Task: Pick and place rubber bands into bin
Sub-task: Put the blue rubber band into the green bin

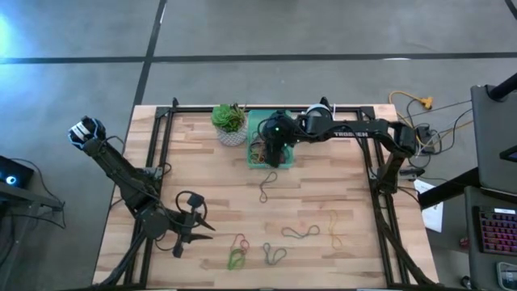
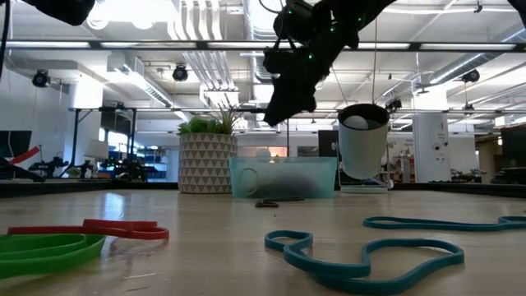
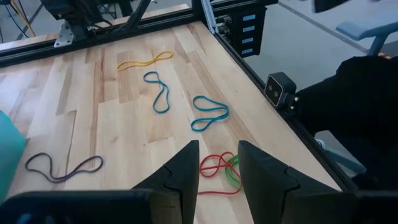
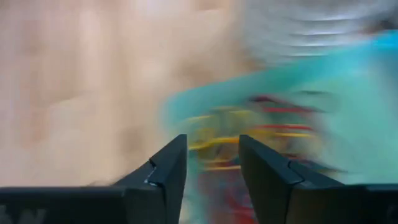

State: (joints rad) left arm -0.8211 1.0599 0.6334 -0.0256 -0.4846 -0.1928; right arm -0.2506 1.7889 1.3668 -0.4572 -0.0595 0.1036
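Lying loose on the wood, the bands [image 1: 267, 187] sit on the near side of the bin [image 1: 260, 121]. The right gripper [image 1: 279, 148] hangs above that bin, fingers apart and empty. The closest band is just below it, long axis pointing away from it. The left gripper [image 1: 196, 229], fingers apart, waits beside the red-green pair [image 1: 237, 250].

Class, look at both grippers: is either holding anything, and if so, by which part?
Nothing is held. The right gripper is open over the translucent mint-green plastic bin, nothing between its fingers. The left gripper waits open above the wooden table, empty.
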